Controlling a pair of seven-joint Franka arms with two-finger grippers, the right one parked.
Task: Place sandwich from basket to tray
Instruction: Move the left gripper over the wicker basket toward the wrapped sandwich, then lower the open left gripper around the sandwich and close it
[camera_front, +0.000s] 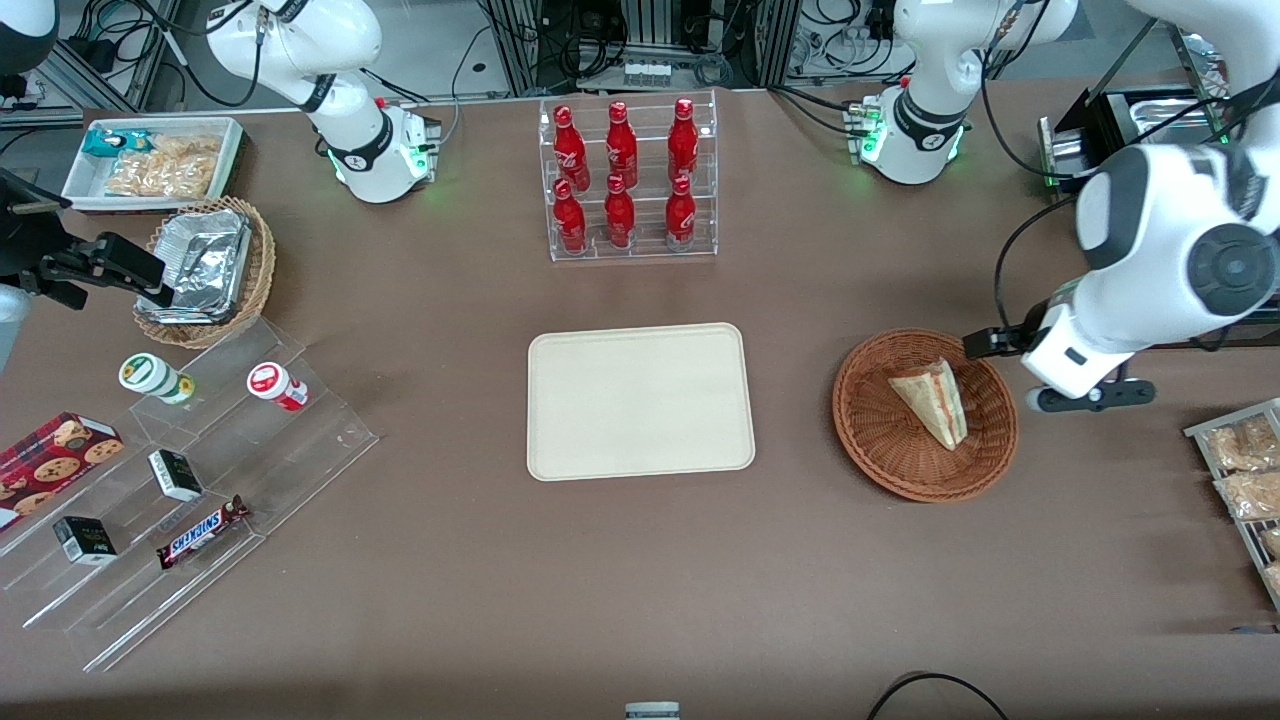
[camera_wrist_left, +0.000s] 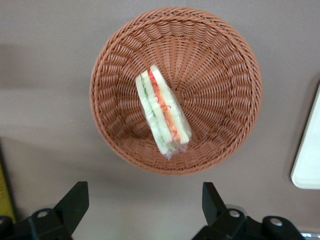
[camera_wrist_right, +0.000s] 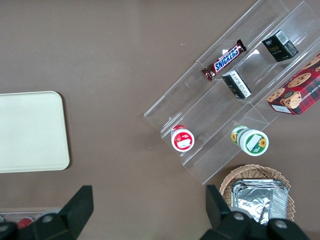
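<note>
I saw the gripper (camera_wrist_left: 145, 205) hanging above the table with its fingers (camera_wrist_left: 75, 200) spread wide and holding nothing. The sandwich (camera_wrist_left: 162, 115) lay in the basket (camera_wrist_left: 220, 65) at twelve o'clock from the fingertips, untouched.

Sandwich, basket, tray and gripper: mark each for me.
sandwich (camera_wrist_left: 163, 111), left wrist view, striped cut edge.
basket (camera_front: 880, 440), front view, woven wall.
tray (camera_front: 640, 402), front view, bare middle.
gripper (camera_wrist_left: 145, 200), left wrist view, gap between open fingers.

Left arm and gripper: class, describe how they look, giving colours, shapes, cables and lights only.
The left arm has glossy white rounded shells with dark grey circular joint caps. Its base glows green at the collar, with black cables trailing from it. The gripper, near the basket, has two black wedge-shaped fingers, open, on black mounts with silver screws.
</note>
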